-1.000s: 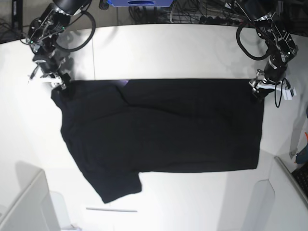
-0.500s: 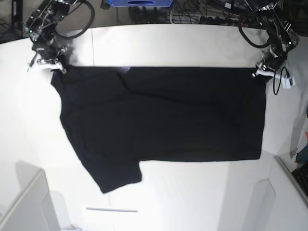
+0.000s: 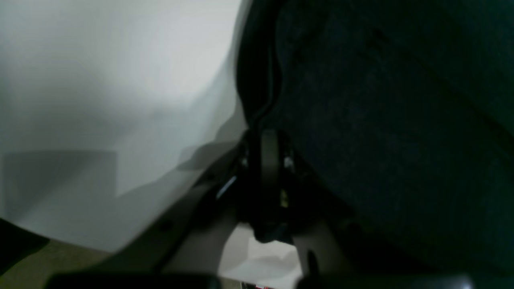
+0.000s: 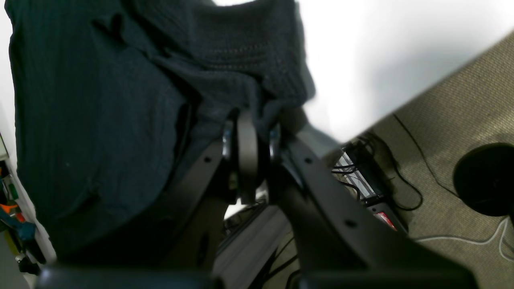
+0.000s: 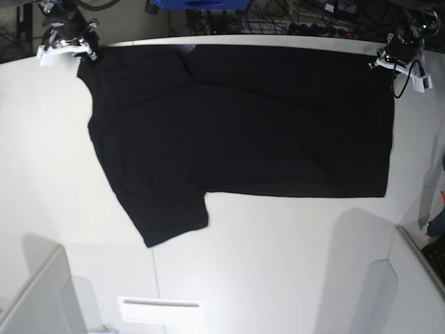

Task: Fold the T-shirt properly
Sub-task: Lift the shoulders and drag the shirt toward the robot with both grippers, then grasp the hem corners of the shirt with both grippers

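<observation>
The black T-shirt (image 5: pixel 236 125) hangs spread wide over the white table (image 5: pixel 278 264), with one sleeve (image 5: pixel 170 216) trailing at the front left. My left gripper (image 5: pixel 381 61), at the back right in the base view, is shut on the shirt's far right corner. My right gripper (image 5: pixel 87 50), at the back left, is shut on the far left corner. In the left wrist view the left gripper (image 3: pixel 269 134) pinches the dark T-shirt (image 3: pixel 401 120) at its edge. In the right wrist view the right gripper (image 4: pixel 251 116) bites bunched T-shirt (image 4: pixel 100 100) fabric.
Cables and a blue item (image 5: pixel 201 4) lie behind the table's back edge. A white box corner (image 5: pixel 35 299) stands at the front left, a grey panel (image 5: pixel 417 271) at the front right. A white strip (image 5: pixel 160 306) lies near the front edge. Carpet floor (image 4: pixel 449 116) shows beyond the table.
Both grippers have moved toward the table's back edge, drawing the shirt's far edge with them. The whole shirt has shifted back, and the sleeve has followed.
</observation>
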`<action>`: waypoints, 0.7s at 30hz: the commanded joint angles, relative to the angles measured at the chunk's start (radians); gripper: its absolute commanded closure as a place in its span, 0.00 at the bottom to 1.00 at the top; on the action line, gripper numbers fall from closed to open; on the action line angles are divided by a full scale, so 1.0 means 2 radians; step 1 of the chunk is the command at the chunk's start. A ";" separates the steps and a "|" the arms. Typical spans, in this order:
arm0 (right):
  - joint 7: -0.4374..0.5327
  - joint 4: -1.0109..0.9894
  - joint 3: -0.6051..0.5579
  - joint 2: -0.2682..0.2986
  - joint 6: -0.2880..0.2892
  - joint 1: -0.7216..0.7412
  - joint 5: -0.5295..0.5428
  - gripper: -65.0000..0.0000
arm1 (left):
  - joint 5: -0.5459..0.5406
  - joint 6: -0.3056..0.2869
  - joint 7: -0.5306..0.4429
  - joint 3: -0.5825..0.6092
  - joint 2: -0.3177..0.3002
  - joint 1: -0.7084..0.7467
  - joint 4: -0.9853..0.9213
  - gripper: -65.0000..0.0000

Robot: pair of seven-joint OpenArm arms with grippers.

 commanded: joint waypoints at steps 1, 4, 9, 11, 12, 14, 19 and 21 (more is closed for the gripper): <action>-0.004 0.005 0.001 0.003 -0.004 -0.004 -0.007 1.00 | 0.017 0.006 0.021 -0.001 -0.002 0.007 0.000 1.00; -0.006 0.005 0.001 0.003 -0.004 -0.004 -0.007 1.00 | 0.017 0.006 0.022 -0.001 -0.002 0.008 0.000 1.00; -0.006 0.012 0.002 0.003 -0.003 -0.006 -0.007 1.00 | 0.017 0.006 0.022 -0.002 -0.002 0.017 0.003 1.00; -0.004 0.027 0.002 0.003 -0.003 -0.010 -0.007 0.91 | 0.017 0.006 0.022 -0.002 -0.001 0.020 0.016 1.00; -0.003 0.038 0.002 0.003 -0.003 -0.012 -0.006 0.79 | 0.016 0.006 0.022 -0.002 -0.001 0.027 0.025 0.97; -0.002 0.060 0.003 0.003 -0.003 -0.014 -0.006 0.60 | 0.016 0.006 0.022 -0.016 0.002 0.031 0.045 0.70; 0.002 0.106 0.021 0.001 -0.003 -0.019 -0.007 0.52 | 0.016 0.006 0.022 -0.082 0.028 0.027 0.114 0.22; 0.016 0.123 0.033 0.001 -0.003 -0.016 -0.007 0.52 | 0.016 0.006 0.023 -0.103 0.027 0.013 0.146 0.21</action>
